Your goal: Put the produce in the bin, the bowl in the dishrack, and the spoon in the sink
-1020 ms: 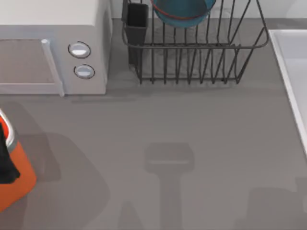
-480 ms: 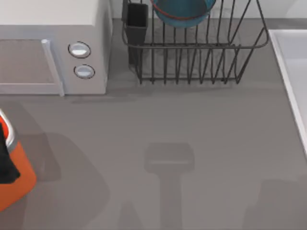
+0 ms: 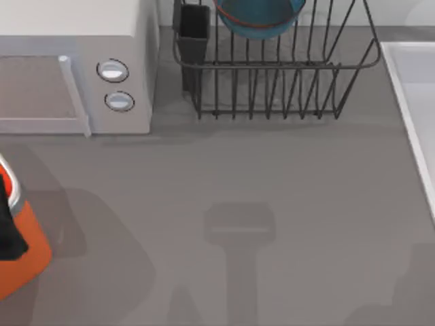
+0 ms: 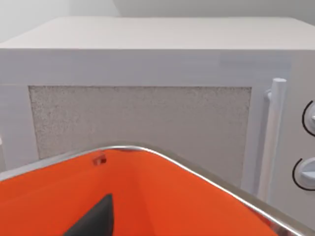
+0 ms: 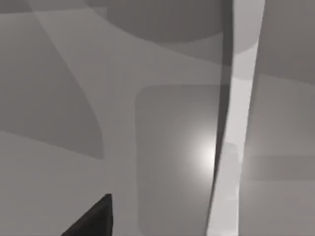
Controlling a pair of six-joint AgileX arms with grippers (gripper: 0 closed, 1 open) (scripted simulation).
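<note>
Left end effector sits up at the bin's rim; I cannot tell its opening or load. Right end effector hangs over the sink, state likewise unclear. Bowl rests in the dishrack. Risk: moving the left arm may snag the bin's rim and tip it.

Grey table: microwave far left, dishrack far centre, sink at right edge, orange bin at near left edge.
</note>
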